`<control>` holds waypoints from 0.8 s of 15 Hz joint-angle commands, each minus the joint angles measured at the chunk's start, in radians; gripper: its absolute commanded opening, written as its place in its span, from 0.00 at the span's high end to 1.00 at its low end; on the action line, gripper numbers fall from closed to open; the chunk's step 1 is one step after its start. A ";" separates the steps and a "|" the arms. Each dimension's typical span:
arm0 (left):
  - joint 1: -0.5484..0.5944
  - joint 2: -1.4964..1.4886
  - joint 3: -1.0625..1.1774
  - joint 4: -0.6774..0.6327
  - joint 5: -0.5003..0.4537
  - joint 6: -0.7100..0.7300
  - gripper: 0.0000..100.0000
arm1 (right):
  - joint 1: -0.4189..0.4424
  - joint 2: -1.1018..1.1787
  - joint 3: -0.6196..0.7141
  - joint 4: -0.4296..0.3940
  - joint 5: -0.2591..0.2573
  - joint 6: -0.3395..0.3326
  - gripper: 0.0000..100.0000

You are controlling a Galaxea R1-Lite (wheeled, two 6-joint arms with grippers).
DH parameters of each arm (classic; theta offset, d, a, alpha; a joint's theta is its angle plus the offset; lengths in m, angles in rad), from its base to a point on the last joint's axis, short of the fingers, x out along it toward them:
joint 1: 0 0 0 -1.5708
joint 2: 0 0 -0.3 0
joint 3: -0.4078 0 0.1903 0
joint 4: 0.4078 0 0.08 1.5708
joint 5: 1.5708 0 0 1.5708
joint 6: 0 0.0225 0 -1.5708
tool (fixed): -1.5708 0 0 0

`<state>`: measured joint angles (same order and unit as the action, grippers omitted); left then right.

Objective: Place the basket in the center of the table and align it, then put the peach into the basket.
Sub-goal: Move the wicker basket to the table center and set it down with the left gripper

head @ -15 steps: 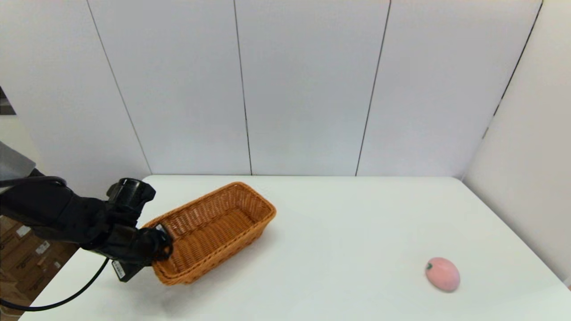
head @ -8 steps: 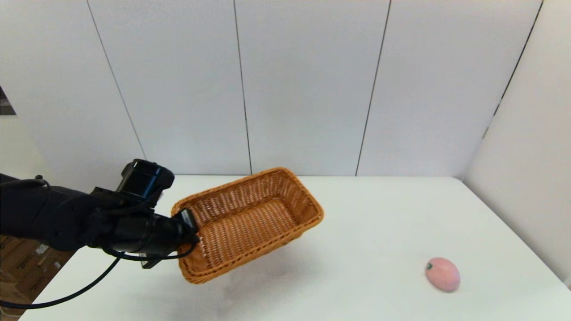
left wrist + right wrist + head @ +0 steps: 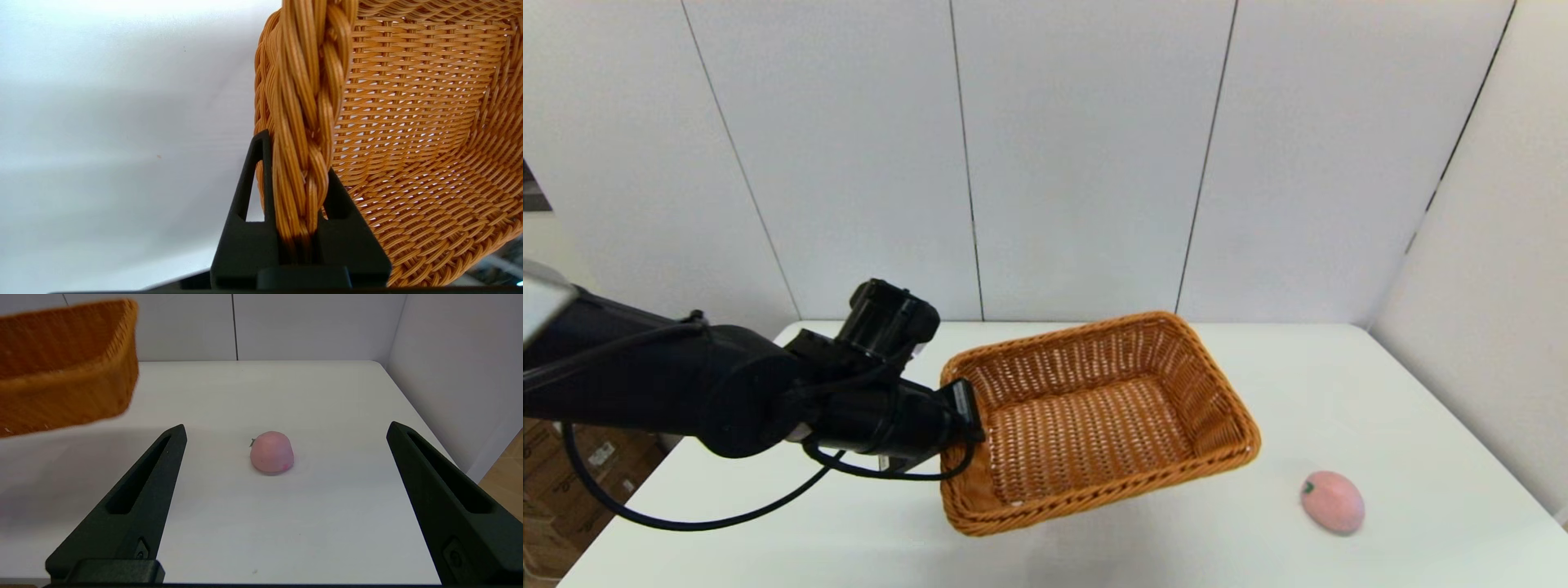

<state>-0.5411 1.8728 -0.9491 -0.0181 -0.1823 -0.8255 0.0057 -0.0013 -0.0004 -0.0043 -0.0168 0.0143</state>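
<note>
**Basket airborne on a one-point rim pinch**

Left end effector [image 3: 968, 412] was clamped on the basket [image 3: 1094, 420] rim at one short end, basket tilted above the counter [image 3: 1339, 384]. Risk: it pivots or slips, landing skewed. Peach [image 3: 1332, 501] sat near the right edge; right end effector [image 3: 286, 498] gaped wide, empty.

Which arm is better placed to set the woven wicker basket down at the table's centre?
Left. The left gripper is clamped on the orange-brown woven wicker basket's braided rim, holding it above the white table. The right gripper is open, facing the pink peach.
</note>
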 commanded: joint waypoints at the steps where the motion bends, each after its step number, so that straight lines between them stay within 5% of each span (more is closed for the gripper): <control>1: -0.010 0.131 -0.007 -0.059 -0.003 0.016 1.00 | 0.000 0.000 0.000 0.000 0.000 0.001 0.00; 12: -0.003 0.189 0.007 -0.063 -0.051 0.115 1.00 | 0.000 0.000 0.000 0.000 0.000 0.004 0.00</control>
<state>-0.5445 2.0532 -0.9413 -0.0806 -0.2336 -0.7057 0.0057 -0.0013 -0.0004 -0.0043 -0.0168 0.0183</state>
